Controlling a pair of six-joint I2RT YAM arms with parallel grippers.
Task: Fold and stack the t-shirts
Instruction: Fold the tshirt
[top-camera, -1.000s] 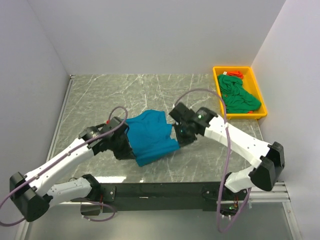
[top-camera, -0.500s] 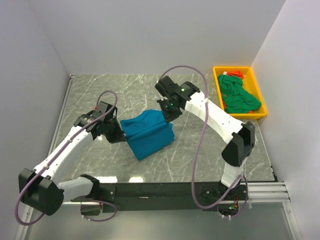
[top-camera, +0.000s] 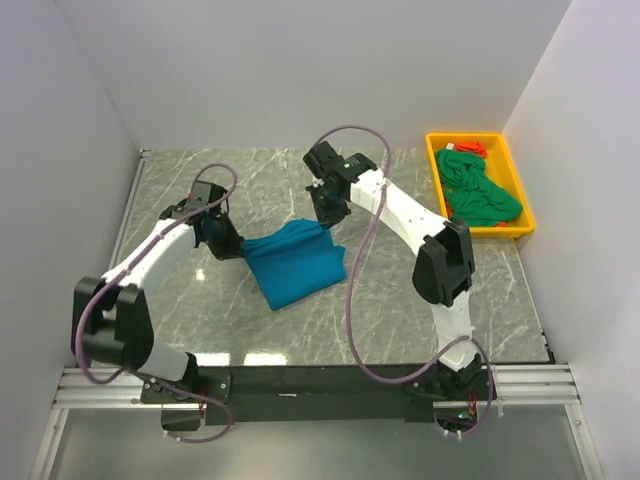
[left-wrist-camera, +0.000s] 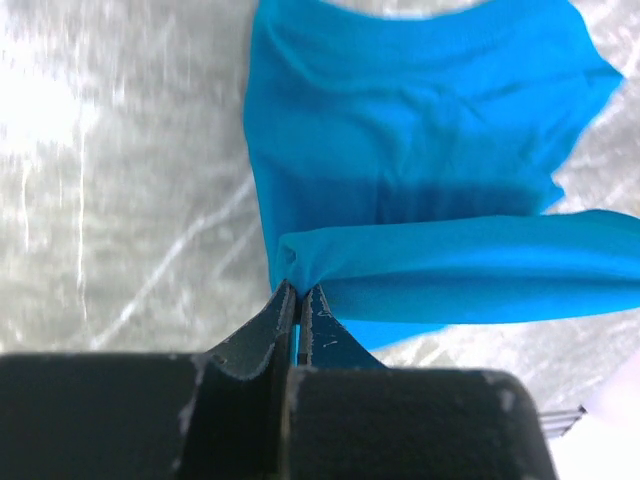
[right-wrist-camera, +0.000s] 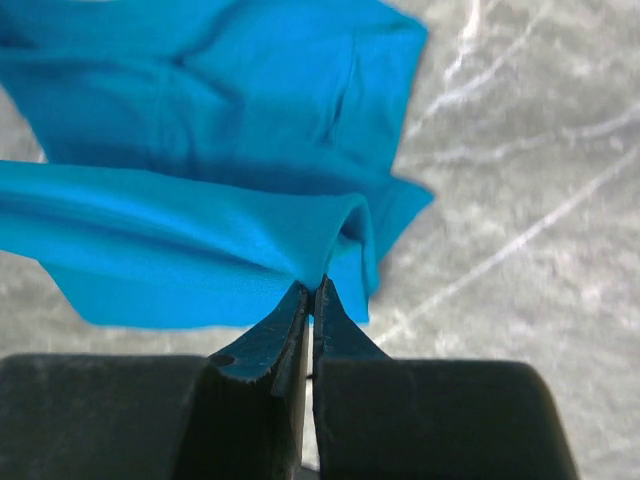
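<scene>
Grey marble table (top-camera: 250, 180), white walls on three sides, and the teal shirt (top-camera: 298, 268) sits mid-table between the two arms. This looks like a fold in progress: one edge of the cloth is lifted and strung between the grippers, while the rest lies flat on the marble beneath.

To do this well, the arms should travel together, with the raised edge taut and level so no sag or twist gets folded in. Then it should be laid square over the lower layer, corners matching, before either side lets go. An uneven pull would likely drag the bottom layer across the table and skew the fold.

Now the hands. The left gripper (top-camera: 238, 247) has its jaws pressed together on the shirt's left end, and its wrist view shows cloth bunched right at the tips. The right gripper (top-camera: 328, 222) is the same, clamped tight on a small pucker of teal at the right end. Both are pinching fabric only, nothing else.

Over at the far right, the green shirt (top-camera: 483, 198) lies crumpled in the yellow bin (top-camera: 450, 137), with a red-orange piece (top-camera: 472, 149) at its far end, both unfolded.
</scene>
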